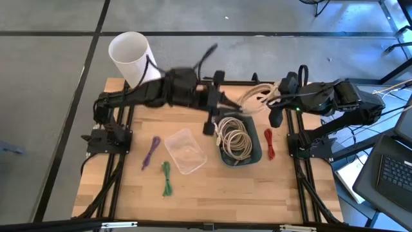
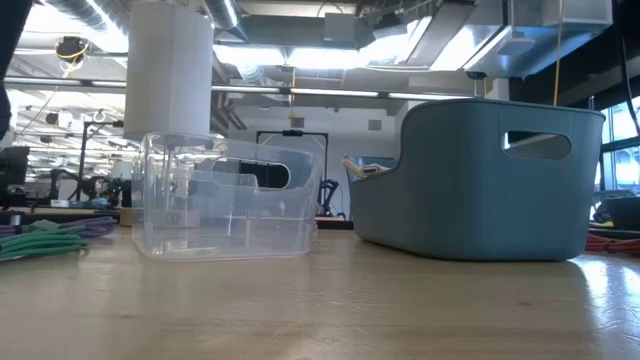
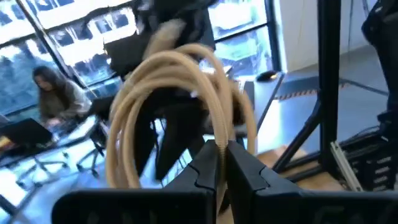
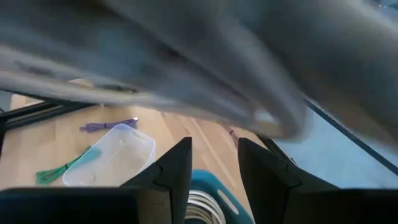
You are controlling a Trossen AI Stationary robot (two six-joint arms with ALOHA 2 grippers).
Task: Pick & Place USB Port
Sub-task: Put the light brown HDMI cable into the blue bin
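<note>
A beige coiled cable (image 1: 259, 96) hangs in the air over the table's far side, just beyond a blue bin (image 1: 256, 149) that holds more light coiled cables (image 1: 235, 136). My left gripper (image 1: 226, 102) reaches in from the left and is shut on the coil (image 3: 168, 68). My right gripper (image 1: 275, 116) stands just right of the coil, open (image 4: 214, 149). A blurred loop of the cable (image 4: 273, 118) crosses close in front of it. My left gripper pinches one strand of the beige coil (image 3: 219, 127) between its two fingers, coming level from the table's left. The coil is lifted clear and its loops stand beyond the fingertips. My right gripper: I cannot tell whether its open fingers touch the cable.
A clear plastic container (image 1: 185, 149) lies left of the bin. A purple cable (image 1: 151, 151) and a green cable (image 1: 167, 177) lie on the wood to its left, a red cable (image 1: 269, 143) right of the bin. A white cylinder (image 1: 132, 58) stands at the far left corner.
</note>
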